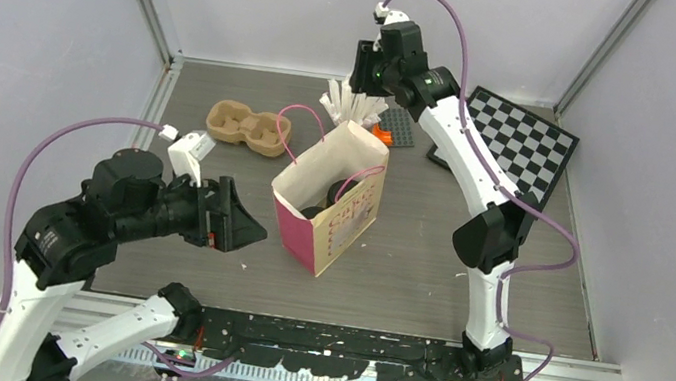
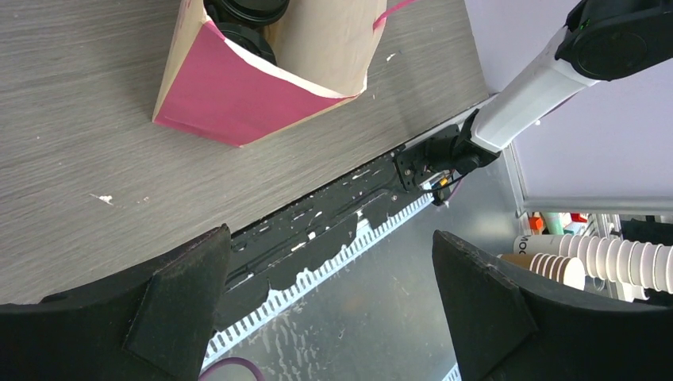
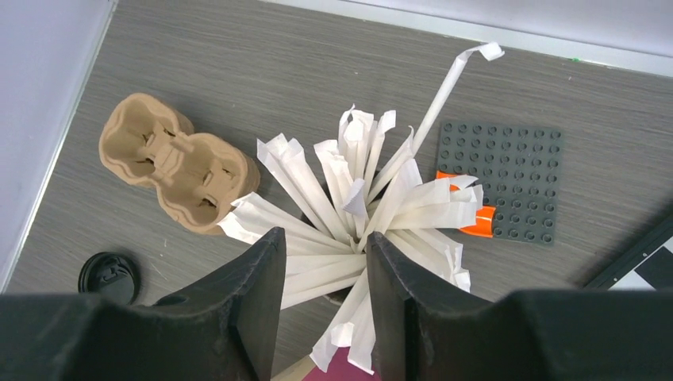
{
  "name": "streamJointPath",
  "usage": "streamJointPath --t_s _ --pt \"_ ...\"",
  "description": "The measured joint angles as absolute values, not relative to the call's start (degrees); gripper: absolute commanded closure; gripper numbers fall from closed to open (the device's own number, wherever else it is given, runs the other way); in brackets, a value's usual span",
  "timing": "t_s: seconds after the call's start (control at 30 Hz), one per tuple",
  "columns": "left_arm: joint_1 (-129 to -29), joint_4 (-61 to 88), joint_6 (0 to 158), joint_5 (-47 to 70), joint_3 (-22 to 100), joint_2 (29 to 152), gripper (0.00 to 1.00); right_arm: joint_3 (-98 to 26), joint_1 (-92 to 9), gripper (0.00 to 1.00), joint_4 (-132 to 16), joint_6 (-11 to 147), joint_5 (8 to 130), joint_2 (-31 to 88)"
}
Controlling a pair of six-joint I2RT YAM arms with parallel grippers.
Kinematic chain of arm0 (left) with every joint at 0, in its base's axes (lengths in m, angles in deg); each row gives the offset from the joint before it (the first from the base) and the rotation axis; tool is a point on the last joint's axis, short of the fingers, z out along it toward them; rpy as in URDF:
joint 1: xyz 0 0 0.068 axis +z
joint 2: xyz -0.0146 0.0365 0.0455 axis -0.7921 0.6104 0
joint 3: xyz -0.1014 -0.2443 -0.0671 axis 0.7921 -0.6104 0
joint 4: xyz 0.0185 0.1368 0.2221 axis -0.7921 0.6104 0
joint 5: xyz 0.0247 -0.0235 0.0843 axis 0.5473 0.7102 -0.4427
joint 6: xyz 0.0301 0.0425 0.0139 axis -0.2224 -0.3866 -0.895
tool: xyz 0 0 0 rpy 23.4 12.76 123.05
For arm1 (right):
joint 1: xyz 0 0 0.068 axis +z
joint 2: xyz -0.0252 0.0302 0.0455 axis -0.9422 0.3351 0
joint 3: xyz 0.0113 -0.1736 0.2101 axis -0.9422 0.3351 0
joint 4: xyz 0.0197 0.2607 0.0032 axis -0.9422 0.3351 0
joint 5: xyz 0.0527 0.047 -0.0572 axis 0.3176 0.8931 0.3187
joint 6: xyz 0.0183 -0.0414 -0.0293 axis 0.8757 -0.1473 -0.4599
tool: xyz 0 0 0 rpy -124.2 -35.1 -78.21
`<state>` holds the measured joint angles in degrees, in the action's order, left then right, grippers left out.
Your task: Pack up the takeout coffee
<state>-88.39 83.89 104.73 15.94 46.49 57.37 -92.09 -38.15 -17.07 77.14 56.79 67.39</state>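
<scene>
Two black-lidded coffee cups point(image 2: 246, 9) point(image 2: 248, 41) stand inside the open pink and tan paper bag point(image 1: 326, 209) at the table's middle; both lids show in the top view point(image 1: 332, 193). My left gripper point(image 1: 243, 227) hangs left of the bag, wide open and empty; in its wrist view point(image 2: 329, 274) it is over the table's near edge, with the bag point(image 2: 262, 95) ahead. My right gripper point(image 1: 372, 69) is high at the back. In its wrist view point(image 3: 321, 254) the jaws stand partly apart above the cup of white sticks point(image 3: 365, 190), holding nothing.
A tan pulp two-cup tray point(image 1: 247, 126) lies back left. A round black lid point(image 3: 109, 276) sits on the table near it. A grey studded plate point(image 3: 500, 171) with an orange brick point(image 3: 468, 224) and a checkerboard point(image 1: 523, 142) lie back right. Stacked paper cups point(image 2: 611, 262) stand off the table.
</scene>
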Motion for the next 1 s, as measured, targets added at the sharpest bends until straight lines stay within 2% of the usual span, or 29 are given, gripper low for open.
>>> streamJointPath --t_s 0.4,0.47,0.63,1.0 --pt "-88.39 84.83 104.49 15.92 46.49 58.96 0.0 -92.94 -38.15 0.61 -18.07 75.0 56.22 69.49" --pt "-88.39 84.83 104.49 15.92 46.49 59.01 0.0 -93.05 -38.15 0.7 -18.55 74.69 55.85 70.36" --pt "-88.39 84.87 104.49 15.92 46.49 58.98 0.0 -94.63 -38.15 0.98 -19.54 72.85 54.41 72.42" --pt "-88.39 84.87 104.44 15.11 46.46 58.44 0.0 -98.14 -38.15 1.0 -19.52 70.75 52.55 71.26"
